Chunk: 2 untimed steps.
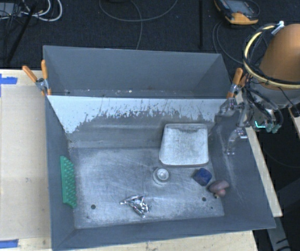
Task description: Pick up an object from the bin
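Pad (184,144), pale grey, square and flat, is the loose thing lying nearest the gripper (237,132), though the two are apart. The gripper hangs at the right side of the bin (134,72), over the sloping right wall and close under the rim near the back right corner. Whether it is open or closed I cannot tell from this angle. Above it sits the arm's orange dome (286,51), ringed by looping cables (254,46), all of it outside the bin's edge. Moving out from the gripper, the pad rests on the bin floor right of the middle and toward the back, its far edge up on the sloping part of the back wall. Just in front of the pad's right corner lies a small blue piece (202,177), and beside that, closer to the right wall and a little further forward, a rounded mauve lump (219,187). The two are near each other, and I cannot say whether they touch. Left of the blue piece, just off the pad's front left corner, stands a small round cap (161,174), pale and shiny. Further forward, near the front wall, a crumpled silvery foil scrap (136,205) lies by itself. Well apart from everything else — right across the floor — a long green strip (67,181) with a nubbly surface lies along the foot of the left wall.
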{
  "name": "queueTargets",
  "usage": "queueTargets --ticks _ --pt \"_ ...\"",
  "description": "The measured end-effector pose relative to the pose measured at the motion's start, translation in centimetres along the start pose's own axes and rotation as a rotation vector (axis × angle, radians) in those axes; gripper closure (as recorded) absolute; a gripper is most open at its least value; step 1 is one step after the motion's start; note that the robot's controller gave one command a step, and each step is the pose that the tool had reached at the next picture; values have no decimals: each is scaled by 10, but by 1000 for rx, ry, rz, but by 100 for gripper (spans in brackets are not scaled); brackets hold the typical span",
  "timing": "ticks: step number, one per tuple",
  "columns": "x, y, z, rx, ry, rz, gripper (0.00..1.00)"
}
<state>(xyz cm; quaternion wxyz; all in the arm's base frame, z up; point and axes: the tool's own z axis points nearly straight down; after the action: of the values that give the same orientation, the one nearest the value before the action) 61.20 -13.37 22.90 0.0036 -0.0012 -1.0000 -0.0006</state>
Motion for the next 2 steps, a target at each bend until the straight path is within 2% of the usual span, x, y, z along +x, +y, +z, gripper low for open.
queueTargets --ticks 1,2 --pt "50 -10 158 0 -5 -47 0" --pt "48 -9 155 2 -10 -52 100"
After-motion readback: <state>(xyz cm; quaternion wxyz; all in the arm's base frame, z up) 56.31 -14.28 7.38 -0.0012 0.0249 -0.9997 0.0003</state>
